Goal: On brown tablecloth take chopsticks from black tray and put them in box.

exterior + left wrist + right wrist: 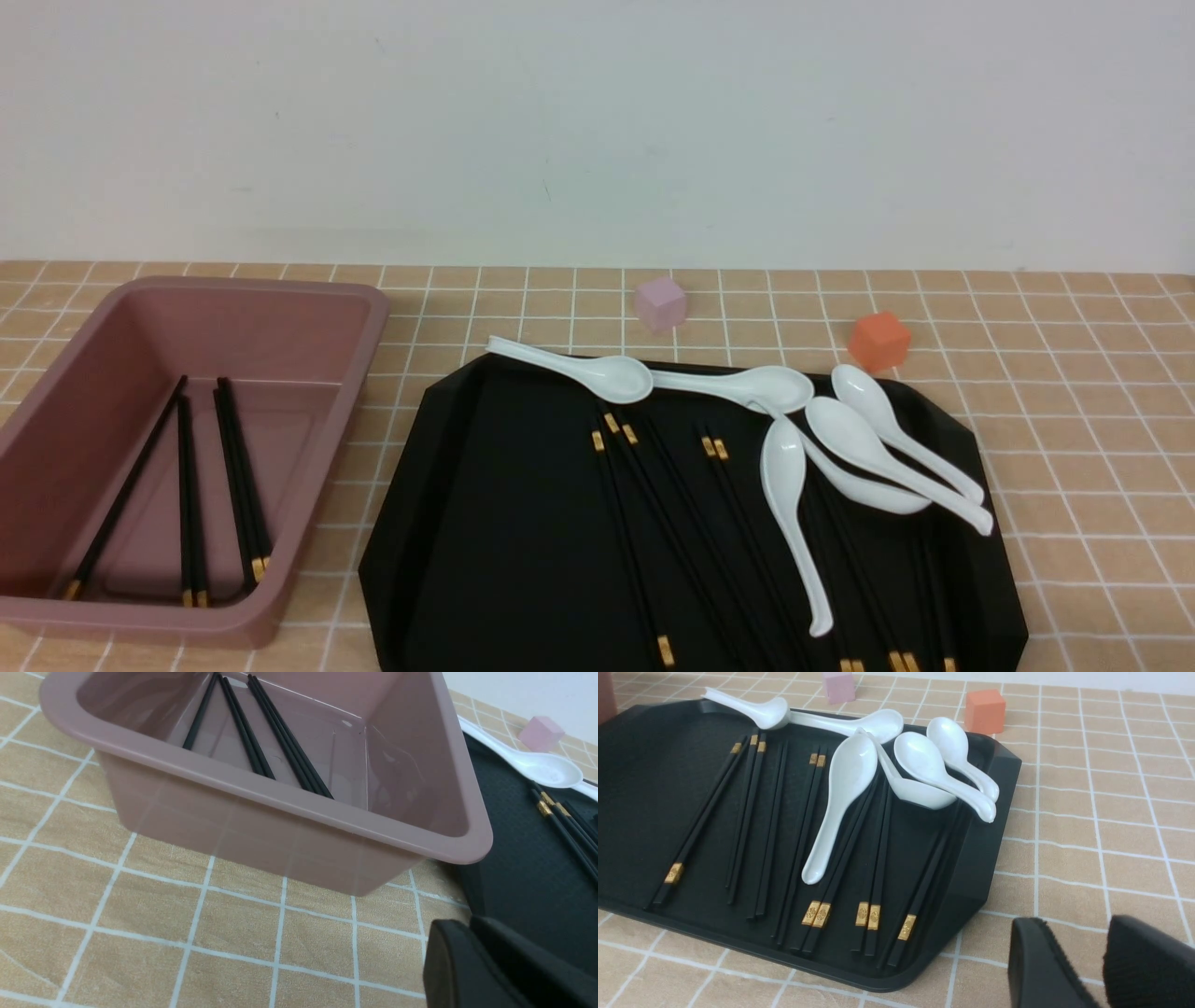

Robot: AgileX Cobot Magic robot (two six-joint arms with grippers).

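The pink-brown box (308, 308) stands at the left on the brown tablecloth (1074, 420) with several black chopsticks (238, 476) lying in it. They also show in the left wrist view (285, 723). The black tray (485, 523) in the middle holds several more chopsticks (598, 441), some lying under white spoons (784, 476). Neither gripper shows in the front view. My left gripper (469, 926) is shut and empty, over the cloth by the box's near corner (280, 793). My right gripper (1078, 933) is open and empty, over the cloth off the tray's near right corner (971, 891).
Several white spoons (850, 770) lie across the tray's far right part, two over its far rim. A small pink cube (660, 303) and an orange cube (878, 340) stand on the cloth behind the tray. A pale wall rises behind the table.
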